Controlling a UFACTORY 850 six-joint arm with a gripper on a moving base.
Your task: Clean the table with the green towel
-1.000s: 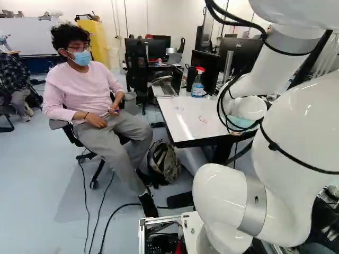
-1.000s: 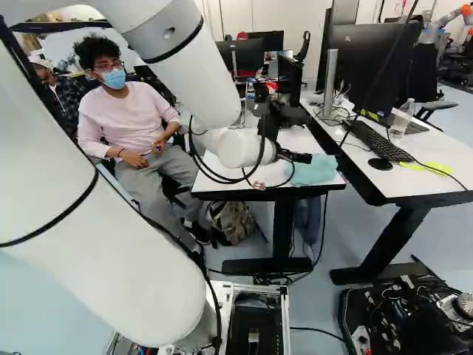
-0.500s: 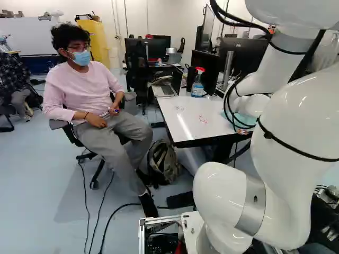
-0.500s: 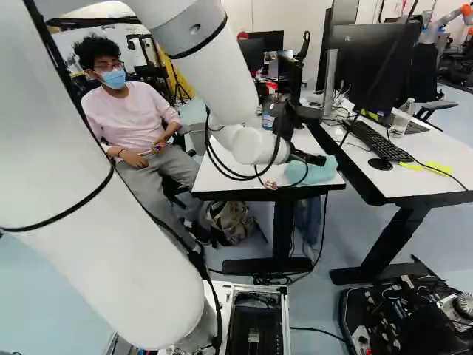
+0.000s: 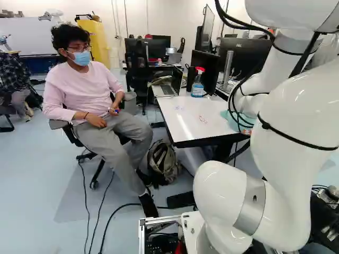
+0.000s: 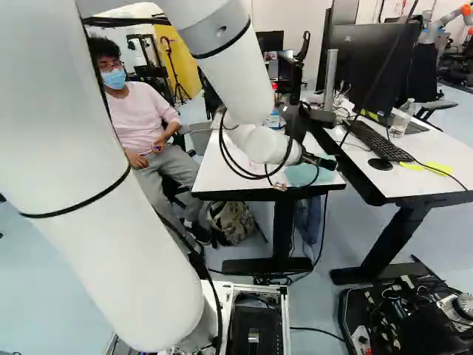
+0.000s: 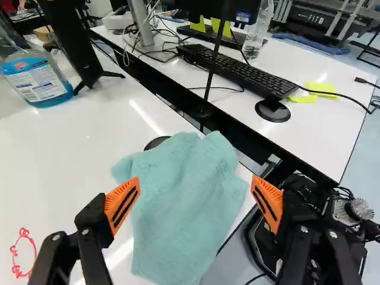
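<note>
1. White table (image 5: 185, 119): near corner beside the green towel; room of tabletop ran toward 9 o'clock, from gripper.
2. Second table (image 7: 320, 130): 2 o'clock, across a narrow gap.
3. Green towel (image 7: 178, 208): rumpled on first table, at 12 o'clock, close to the edge.
4. Gripper (image 6: 325, 163): jaws released, wide apart over towel.
5. Keyboard (image 7: 237, 68): about 1 o'clock.
6. Spray bottle (image 7: 38, 80): 10 o'clock, standing.
7. Red marking (image 7: 22, 252): between 8 and 9.

The towel (image 7: 184, 202) is plain pale turquoise, the tabletop (image 7: 71, 148) white with red marks.
</note>
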